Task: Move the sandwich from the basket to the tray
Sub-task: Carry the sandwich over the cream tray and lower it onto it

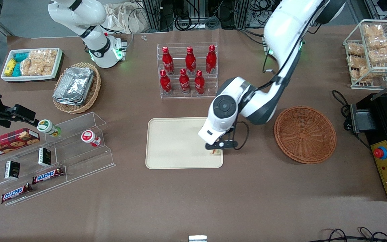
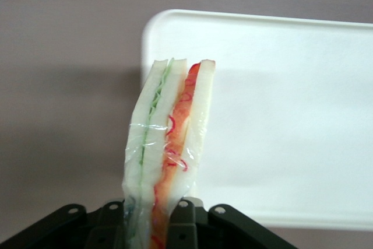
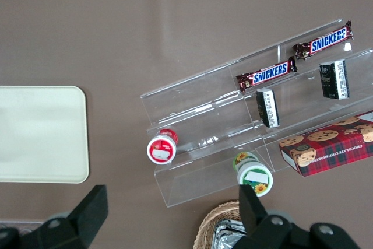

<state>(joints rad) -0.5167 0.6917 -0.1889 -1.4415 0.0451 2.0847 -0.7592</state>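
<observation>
My left gripper hangs over the cream tray, at the tray's corner nearest the basket and the front camera. It is shut on the sandwich, a plastic-wrapped wedge of white bread with green and red-orange filling lines, held on edge between the two dark fingers. Only a scrap of the sandwich peeks out under the hand in the front view. The wrist view shows the tray below the sandwich. The round reddish-brown basket lies beside the tray, toward the working arm's end, with nothing in it.
A clear rack of red bottles stands farther from the front camera than the tray. Toward the parked arm's end are a clear stepped shelf with snacks and a tan oval basket with foil trays. A black box with a red button borders the basket's side.
</observation>
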